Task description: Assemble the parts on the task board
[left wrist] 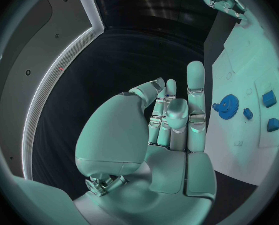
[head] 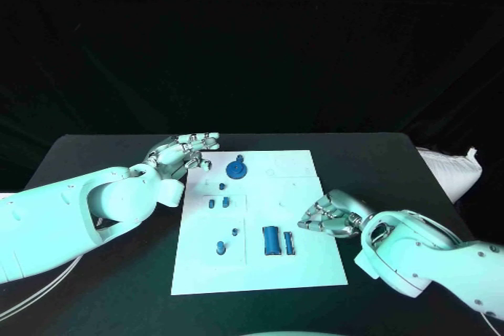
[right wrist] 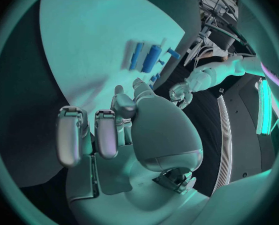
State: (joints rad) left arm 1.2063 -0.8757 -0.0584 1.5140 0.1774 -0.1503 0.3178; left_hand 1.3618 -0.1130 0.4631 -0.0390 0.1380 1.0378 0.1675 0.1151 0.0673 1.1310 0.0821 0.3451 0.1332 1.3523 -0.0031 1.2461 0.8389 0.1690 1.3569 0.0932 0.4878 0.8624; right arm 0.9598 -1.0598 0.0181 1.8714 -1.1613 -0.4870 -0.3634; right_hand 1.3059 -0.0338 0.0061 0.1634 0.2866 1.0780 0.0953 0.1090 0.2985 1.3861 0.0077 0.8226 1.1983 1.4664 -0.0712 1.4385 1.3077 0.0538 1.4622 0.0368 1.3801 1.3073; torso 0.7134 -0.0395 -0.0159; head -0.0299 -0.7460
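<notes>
The white task board [head: 304, 205] lies in the middle of the black table. A blue gear [head: 237, 168] [left wrist: 227, 106] sits near its far left end. Small blue parts [head: 218, 202] [left wrist: 269, 99] lie further down the left side. A thick blue cylinder [head: 271, 240] [right wrist: 153, 58] and a thin blue rod [head: 290, 243] [right wrist: 136, 55] lie side by side near the front. My left hand [head: 184, 152] [left wrist: 171, 120] hovers by the board's far left corner, fingers loosely spread, holding nothing. My right hand [head: 328, 216] [right wrist: 114, 125] is at the board's right edge, fingers curled in on nothing.
Two more small blue parts [head: 233, 231] [head: 221, 246] lie on the board left of the cylinder. A white cloth-like bundle [head: 454, 170] lies off the table's right edge. Bare black table [head: 389, 168] runs along both sides of the board.
</notes>
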